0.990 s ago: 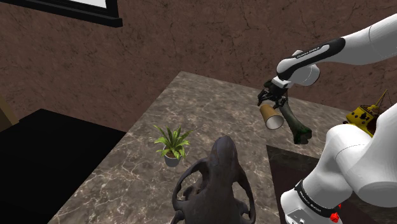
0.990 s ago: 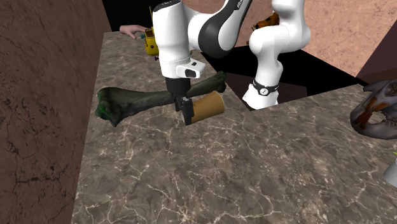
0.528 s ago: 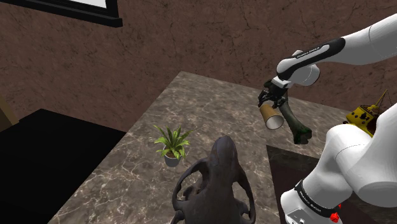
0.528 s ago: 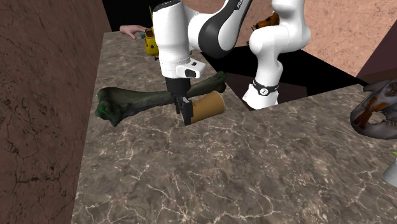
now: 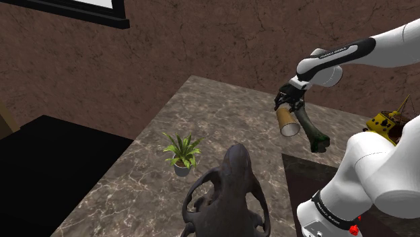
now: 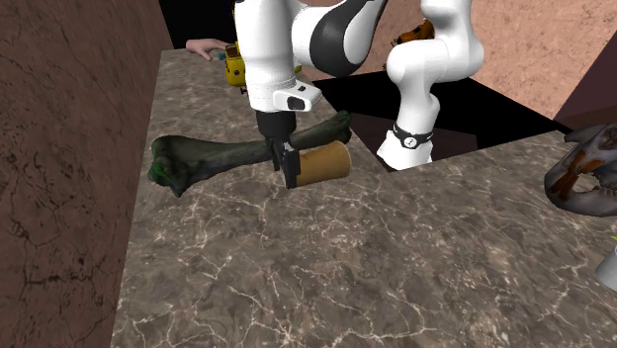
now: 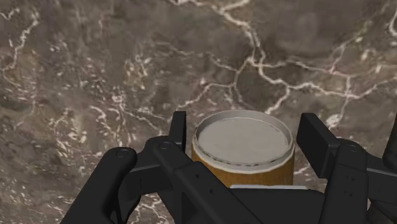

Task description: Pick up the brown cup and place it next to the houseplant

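The brown cup (image 5: 289, 122) hangs tipped on its side just over the marble counter, and my gripper (image 5: 285, 108) is shut on it. In the second exterior view the cup (image 6: 322, 164) sticks out sideways from the gripper (image 6: 289, 172), in front of a dark green bone (image 6: 198, 158). From the wrist, the black fingers (image 7: 179, 132) clasp the cup (image 7: 245, 167) on both sides, its pale round end facing the camera. The houseplant (image 5: 181, 152), green leaves in a small pale pot, stands well down the counter toward the shoulder view's left of the cup.
The long dark green bone (image 5: 311, 131) lies right behind the cup. A large dark sculpture (image 5: 227, 195) stands close beside the houseplant. A yellow object (image 5: 381, 123) sits near the arm's base. The counter (image 5: 222, 114) drops off to a black area (image 5: 47, 155) at the left.
The arm's wrist has risen a little, and the cup has lifted slightly with it. The bone, plant and sculpture have not moved.
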Tool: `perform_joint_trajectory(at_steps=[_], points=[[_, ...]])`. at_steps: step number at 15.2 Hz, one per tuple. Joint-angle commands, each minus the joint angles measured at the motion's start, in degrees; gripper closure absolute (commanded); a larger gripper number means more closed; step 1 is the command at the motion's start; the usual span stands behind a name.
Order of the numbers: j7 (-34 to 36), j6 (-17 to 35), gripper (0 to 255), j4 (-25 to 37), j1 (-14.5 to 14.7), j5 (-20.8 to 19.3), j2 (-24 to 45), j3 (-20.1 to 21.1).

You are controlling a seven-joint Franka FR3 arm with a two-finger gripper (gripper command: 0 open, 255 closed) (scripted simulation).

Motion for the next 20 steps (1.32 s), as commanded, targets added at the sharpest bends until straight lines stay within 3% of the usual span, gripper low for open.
perform_joint_trajectory(at_steps=[1,9,20], points=[[1.6,-1.8,255,0.7,-1.6,-1.9,-1.7,1.8],[5.5,-8.7,255,3.8,-5.6,-6.0,-6.8,7.2],[8.3,-17.8,255,9.2,-8.1,-7.9,-11.0,12.3]])
